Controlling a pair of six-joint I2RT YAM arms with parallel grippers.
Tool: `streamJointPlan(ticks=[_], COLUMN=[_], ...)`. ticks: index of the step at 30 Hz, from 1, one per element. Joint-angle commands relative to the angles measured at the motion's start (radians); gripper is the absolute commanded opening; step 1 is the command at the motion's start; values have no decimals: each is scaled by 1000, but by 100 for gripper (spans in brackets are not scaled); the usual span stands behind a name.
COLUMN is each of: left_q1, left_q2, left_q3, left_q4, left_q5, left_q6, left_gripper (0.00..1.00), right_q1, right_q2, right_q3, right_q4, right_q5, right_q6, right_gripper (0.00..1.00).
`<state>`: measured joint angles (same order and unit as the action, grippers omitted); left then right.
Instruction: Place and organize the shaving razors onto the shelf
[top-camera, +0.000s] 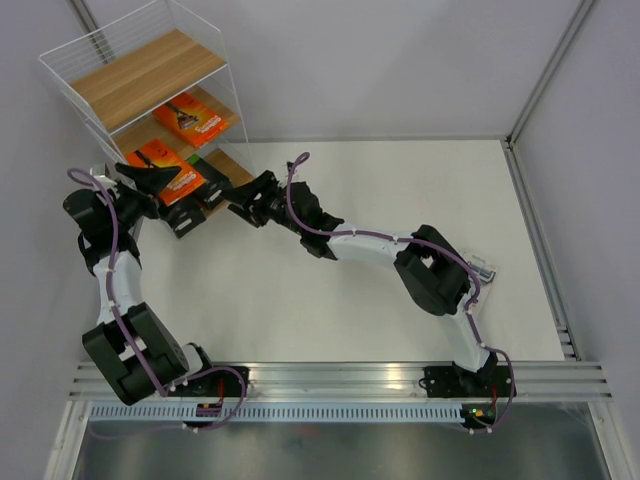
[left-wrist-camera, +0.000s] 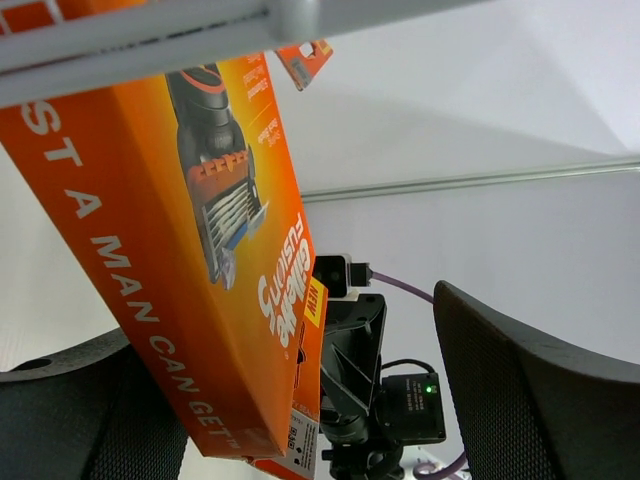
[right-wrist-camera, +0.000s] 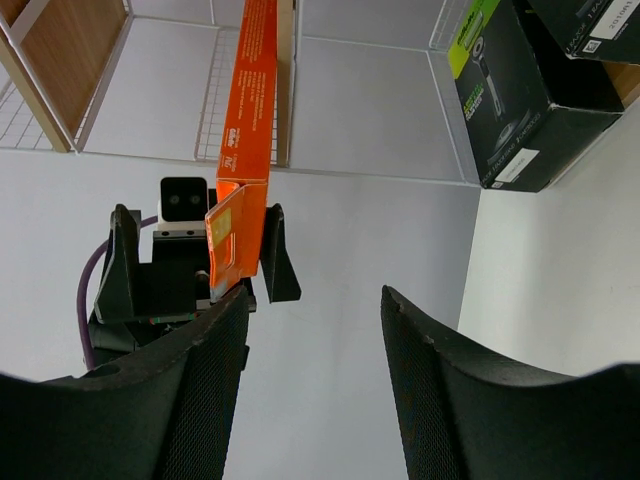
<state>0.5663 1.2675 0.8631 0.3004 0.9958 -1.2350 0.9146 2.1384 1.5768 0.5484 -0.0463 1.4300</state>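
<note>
- The left hand (top-camera: 150, 178) stood spread at the front of the shelf (top-camera: 145, 75), which sat at ten o'clock on the counter (top-camera: 380, 180). An orange razor pack (left-wrist-camera: 170, 250) leaned against one finger, with a clear gap to the other, so nothing was pinched.
- Seen edge-on from the right wrist, the pack ran from that hand up toward the shelf's wire at the lower tier. Whether its far end rested on a board could not be told.
- The pack looked light and stiff: a thin, flat carton with glossy faces that could slide between smooth fingers. The surest hold appeared to be across the two broad faces near the middle. The corners and the thin tab at its end looked likely to crush or bend.
- The shelf's top board carried nothing.
- The middle tier held a second orange pack (top-camera: 195, 118) lying flat, at one o'clock from the first.
- Two black packs (right-wrist-camera: 510, 100) with lime-green ends sat just beside each other at the shelf's lowest level, at four o'clock from the leaning pack. Whether they were on the bottom board or the counter was unclear.
- The right hand (right-wrist-camera: 315, 310) hung spread and empty near the shelf front, at three o'clock from the left hand.
- A whitish pack lay at the far right of the counter, partly hidden by the right arm.
</note>
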Motion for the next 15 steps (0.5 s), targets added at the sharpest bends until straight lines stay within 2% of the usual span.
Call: streamJointPlan(ticks=[1, 4, 6, 7, 8, 11, 15], left_q1=[7, 9, 14, 12, 14, 14, 15], left_q2=[-34, -17, 0, 6, 15, 32, 52], left_q3=[10, 16, 14, 4, -30, -64, -58], left_q4=[-37, -18, 28, 66, 195, 388, 470], left_q5=[-8, -46, -57, -59, -68, -77, -86], left_q6=[72, 51, -26, -70, -187, -381, -489], left_gripper=[92, 87, 84, 83, 81, 79, 80], right_q1=[4, 4, 4, 4, 4, 4, 3], right_q2=[-60, -64, -63, -63, -64, -66, -67], right_q3=[-23, -34, -34, -34, -34, -37, -51], right_q4=[51, 61, 62, 62, 64, 64, 67], right_q5=[6, 8, 8, 8, 8, 6, 10], right_q6=[21, 24, 24, 24, 24, 26, 30], right_gripper=[62, 62, 62, 62, 62, 62, 62])
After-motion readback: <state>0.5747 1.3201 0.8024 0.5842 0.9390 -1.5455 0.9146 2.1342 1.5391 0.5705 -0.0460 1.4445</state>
